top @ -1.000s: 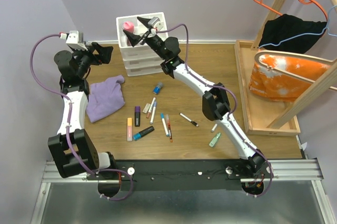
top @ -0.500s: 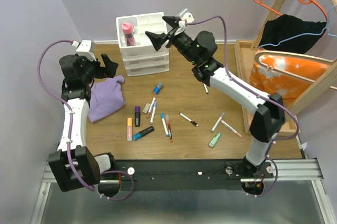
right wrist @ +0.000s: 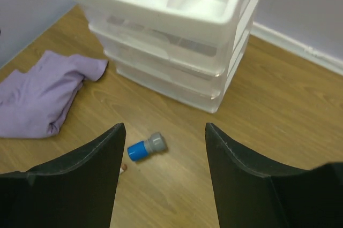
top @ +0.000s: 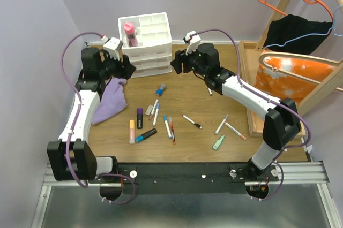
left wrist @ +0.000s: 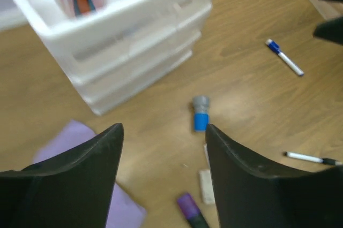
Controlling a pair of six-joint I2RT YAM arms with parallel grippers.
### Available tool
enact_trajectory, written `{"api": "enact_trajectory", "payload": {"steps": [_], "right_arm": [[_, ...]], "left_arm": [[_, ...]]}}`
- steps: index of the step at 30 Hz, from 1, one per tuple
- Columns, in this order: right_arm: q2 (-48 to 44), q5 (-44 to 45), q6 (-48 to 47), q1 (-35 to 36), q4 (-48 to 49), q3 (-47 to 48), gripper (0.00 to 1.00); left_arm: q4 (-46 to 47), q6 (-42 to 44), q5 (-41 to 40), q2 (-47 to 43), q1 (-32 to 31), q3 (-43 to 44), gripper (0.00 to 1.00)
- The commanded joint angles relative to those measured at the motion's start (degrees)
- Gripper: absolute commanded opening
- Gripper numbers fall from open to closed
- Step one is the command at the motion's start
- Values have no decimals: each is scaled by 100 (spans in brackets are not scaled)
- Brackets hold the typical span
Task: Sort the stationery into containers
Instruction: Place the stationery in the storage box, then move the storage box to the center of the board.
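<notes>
Both arms up by the white organiser (top: 153,59); stationery loose on the table (top: 142,91).
L gripper (left wrist: 163,131) & R gripper (right wrist: 163,129): jaws apart, nothing between. Organiser stands far-centre. A pink holder (top: 129,31) sits in its far-left top compartment, cut off in both wrist views. Pens/markers (top: 154,114) lie scattered mid-table, with a blue-capped stub (top: 160,89) closest to the drawers. One pen (top: 209,90) is partly hidden by the R arm. L wrist view blurry. Purple cloth (top: 107,102) on the left, by the L arm.

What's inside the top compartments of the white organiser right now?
A pink item stands in the left compartment of the organiser; the others look empty. Drawer contents are hidden.
</notes>
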Motion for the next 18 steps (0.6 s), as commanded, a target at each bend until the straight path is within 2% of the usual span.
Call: {"api": "enact_trajectory", "payload": {"steps": [1,2,4,5,6,12,18], "right_arm": [[-387,-9,36,-41,-421,-135,56],[-396,-44,54,-50,-413,-222,54],[-422,-80,98,-94,-369,-275,45],[-431,-106,107,-103,-352,-310,44],[-440,-132,98,-129,-343,-354,43],[-475,-80,28,-287,-360,-478,47],[-449,-45,45,-454,-316,-469,49]], "left_arm": [[-131,456,519,788,8,1047,55],[-158,343,538,895,8,1144,43],[8,123,644,1123,8,1408,24],[261,-174,688,1194,0,1496,4],[394,-290,688,1273,8,1714,0],[448,-441,627,2126,-9,2751,0],[536,-423,495,2636,-44,3166,0]]}}
